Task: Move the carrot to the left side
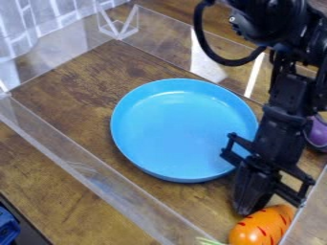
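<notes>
The carrot [265, 230], orange with darker stripes, lies at the bottom edge of the camera view, just right of the blue plate [173, 124]. A bit of green shows low to its left. My gripper [248, 207] hangs from the black arm and points steeply down. Its fingers are drawn together, and their tips sit at the carrot's upper left edge, beside the plate's near right rim. Nothing shows between the fingers, and I cannot tell whether they touch the carrot.
A purple eggplant [318, 132] peeks in at the right edge behind the arm. Clear plastic walls [90, 167] fence the wooden table [76, 86] along the front left and the back. A blue object [6, 226] sits outside the wall at the bottom left.
</notes>
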You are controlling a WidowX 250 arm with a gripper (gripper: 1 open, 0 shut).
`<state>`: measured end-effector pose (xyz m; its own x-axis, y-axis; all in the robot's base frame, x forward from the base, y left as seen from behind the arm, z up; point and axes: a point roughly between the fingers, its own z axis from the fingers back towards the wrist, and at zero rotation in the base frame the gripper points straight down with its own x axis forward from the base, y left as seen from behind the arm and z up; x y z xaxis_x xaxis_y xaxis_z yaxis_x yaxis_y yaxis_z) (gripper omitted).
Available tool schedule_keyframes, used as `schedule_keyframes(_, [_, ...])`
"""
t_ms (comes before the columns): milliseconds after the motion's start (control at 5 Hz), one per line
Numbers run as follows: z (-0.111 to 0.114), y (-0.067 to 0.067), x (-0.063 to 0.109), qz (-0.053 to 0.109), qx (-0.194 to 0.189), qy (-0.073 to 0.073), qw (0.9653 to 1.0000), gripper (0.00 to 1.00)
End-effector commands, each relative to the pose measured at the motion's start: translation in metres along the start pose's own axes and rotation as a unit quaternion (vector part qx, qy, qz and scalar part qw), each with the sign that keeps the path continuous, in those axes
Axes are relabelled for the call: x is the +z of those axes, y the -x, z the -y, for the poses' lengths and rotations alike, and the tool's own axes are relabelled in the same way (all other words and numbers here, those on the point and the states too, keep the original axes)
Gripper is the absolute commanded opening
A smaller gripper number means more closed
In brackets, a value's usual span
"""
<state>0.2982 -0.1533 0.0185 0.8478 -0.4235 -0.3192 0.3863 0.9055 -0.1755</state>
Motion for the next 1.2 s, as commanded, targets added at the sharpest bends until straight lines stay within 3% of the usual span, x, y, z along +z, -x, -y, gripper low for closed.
schedule_keyframes(0, [-0.008, -0.004, 0.015, 0.016, -0.012, -0.009, 0.9998, 0.00])
schedule_keyframes(600, [-0.014, -0.015, 0.020, 0.003, -0.048, -0.028, 0.9985, 0.00])
schedule_keyframes(1000, [-0.017, -0.003, 0.042, 0.002, -0.045, -0.031, 0.9985, 0.00])
